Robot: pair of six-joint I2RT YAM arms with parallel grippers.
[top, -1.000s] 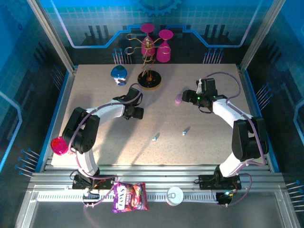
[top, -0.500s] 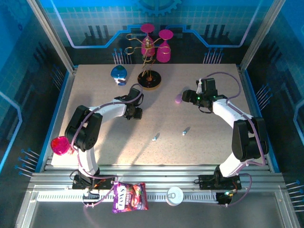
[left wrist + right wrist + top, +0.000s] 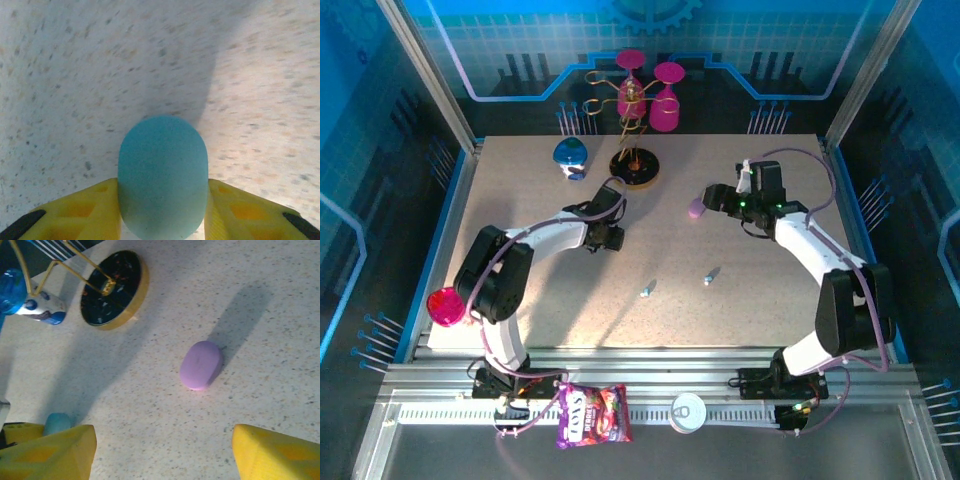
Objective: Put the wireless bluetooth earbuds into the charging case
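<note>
The table (image 3: 75,75) is beige with fine dark speckles. One case (image 3: 162,175) is teal, the fingers (image 3: 75,210) yellow. The other case (image 3: 201,364) is lilac. The round base (image 3: 111,290) is black with a gold rim.

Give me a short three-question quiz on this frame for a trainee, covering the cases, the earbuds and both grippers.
1. True or false: the left gripper has its fingers closed on the blue case.
2. The right gripper is open. Where is the purple case? A) clamped between that gripper's fingers; B) lying on the table, ahead of those fingers and apart from them; C) stacked on the blue case.
3. Fill the gap: the two pale blue earbuds lie loose on the ____.
Key: 1 true; 2 B; 3 table.
</note>
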